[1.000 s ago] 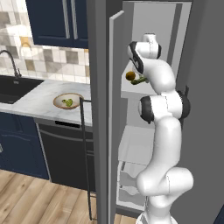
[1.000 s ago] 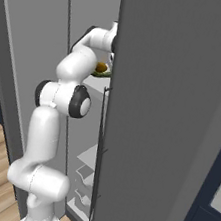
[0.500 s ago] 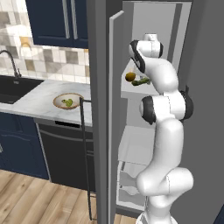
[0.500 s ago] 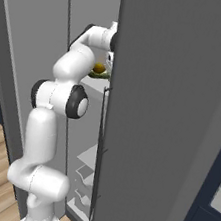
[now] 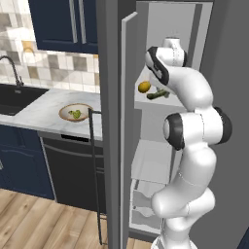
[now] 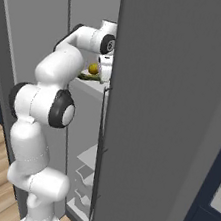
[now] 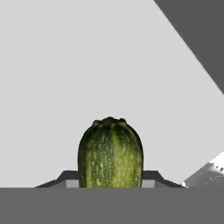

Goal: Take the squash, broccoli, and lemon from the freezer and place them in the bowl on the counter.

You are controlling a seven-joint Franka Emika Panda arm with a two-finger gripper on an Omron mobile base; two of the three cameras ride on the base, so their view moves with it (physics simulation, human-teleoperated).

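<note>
The dark green squash point(image 7: 110, 153) sits end-on between my gripper's point(image 7: 110, 177) dark fingertips point(image 7: 66, 176), and the gripper is shut on it. From the base, the squash point(image 5: 158, 94) lies just over a white shelf inside the open freezer point(image 5: 168, 24), with the yellow lemon point(image 5: 144, 87) beside it on that shelf. My hand point(image 6: 105, 66) reaches down onto the squash point(image 6: 89, 78) beside the lemon point(image 6: 93, 68). The wooden-rimmed bowl point(image 5: 63, 112) stands on the marble counter point(image 5: 39, 109) and holds the light-green broccoli point(image 5: 75, 114).
The grey freezer door point(image 5: 127, 121) stands open between the shelf and the counter. A wide grey refrigerator door point(image 6: 172, 117) borders the compartment on the other side. White drawers point(image 5: 148, 204) fill the freezer's lower part. A dark sink point(image 5: 14, 97) lies left of the bowl.
The arm's upper links have shifted only slightly inside the freezer. The gripper stays shut on the squash, and the lemon has shifted a little.
</note>
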